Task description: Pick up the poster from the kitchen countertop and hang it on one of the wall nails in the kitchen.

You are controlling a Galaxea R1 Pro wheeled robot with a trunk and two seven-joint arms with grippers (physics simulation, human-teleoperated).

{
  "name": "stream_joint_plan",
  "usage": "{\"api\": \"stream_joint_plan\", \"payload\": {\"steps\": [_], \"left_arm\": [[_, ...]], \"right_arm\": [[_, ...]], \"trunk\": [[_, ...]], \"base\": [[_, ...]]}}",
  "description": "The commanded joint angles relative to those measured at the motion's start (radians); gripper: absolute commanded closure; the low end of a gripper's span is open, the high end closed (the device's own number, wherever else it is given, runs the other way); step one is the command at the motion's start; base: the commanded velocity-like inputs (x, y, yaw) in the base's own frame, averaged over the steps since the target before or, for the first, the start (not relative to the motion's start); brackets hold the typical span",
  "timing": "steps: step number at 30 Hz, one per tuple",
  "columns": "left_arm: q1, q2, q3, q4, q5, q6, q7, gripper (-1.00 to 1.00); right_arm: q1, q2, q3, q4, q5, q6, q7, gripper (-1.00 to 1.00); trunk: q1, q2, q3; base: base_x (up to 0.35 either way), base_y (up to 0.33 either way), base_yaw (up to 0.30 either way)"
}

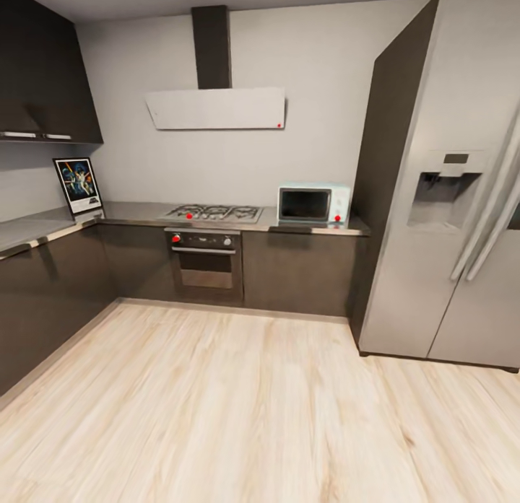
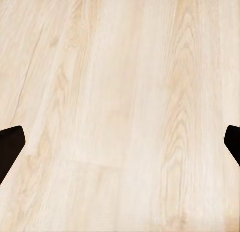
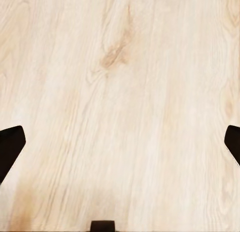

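Note:
The poster (image 1: 78, 185), black-framed with blue-black Star Wars artwork, stands upright in the far left corner of the kitchen countertop (image 1: 137, 213), leaning against the wall. It is well across the room from me. My left gripper (image 2: 120, 142) is open, its dark fingertips (image 2: 10, 147) spread wide over the pale wood floor. My right gripper (image 3: 120, 142) is likewise open above the floor, holding nothing. I cannot make out any wall nails at this distance.
A gas hob (image 1: 211, 213) and oven (image 1: 206, 261) sit mid-counter, with a white range hood (image 1: 217, 108) above. A light-blue microwave (image 1: 313, 203) stands at the counter's right end beside a tall steel fridge (image 1: 448, 200). Dark wall cabinets (image 1: 43, 77) hang at left. Wood floor (image 1: 238, 409) stretches ahead.

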Motion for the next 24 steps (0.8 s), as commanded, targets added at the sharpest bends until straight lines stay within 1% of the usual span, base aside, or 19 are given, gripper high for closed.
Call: {"api": "stream_joint_plan", "payload": {"steps": [1, 7, 11, 16, 24], "left_arm": [[0.001, 0.0, 0.001, -0.001, 0.0, -0.001, 0.0, -1.0], [0.001, 0.0, 0.001, -0.001, 0.0, -0.001, 0.0, -1.0], [0.001, 0.0, 0.001, -0.001, 0.0, -0.001, 0.0, -1.0], [0.001, 0.0, 0.001, -0.001, 0.0, -0.001, 0.0, -1.0], [0.001, 0.0, 0.001, -0.001, 0.0, -0.001, 0.0, -1.0]], "right_arm": [[0.0, 0.0, 0.0, 0.001, 0.001, -0.004, 0.0, -1.0], [-0.001, 0.0, -0.001, 0.0, 0.0, -0.004, -0.001, -1.0], [-0.001, 0.0, -0.002, 0.0, 0.0, -0.004, -0.001, -1.0], [-0.001, 0.002, -0.004, -0.001, -0.001, -0.006, -0.003, -1.0], [-0.001, 0.003, -0.005, -0.001, -0.001, -0.007, -0.005, -1.0]], "trunk": [[0.001, 0.0, -0.001], [0.001, 0.0, -0.001], [0.001, 0.0, -0.001], [0.001, 0.0, -0.001], [0.001, 0.0, -0.001]], "base": [[0.334, 0.0, 0.002], [0.334, 0.0, 0.007], [0.334, 0.0, 0.119], [0.334, 0.0, 0.234], [0.334, 0.0, 0.284]]}}
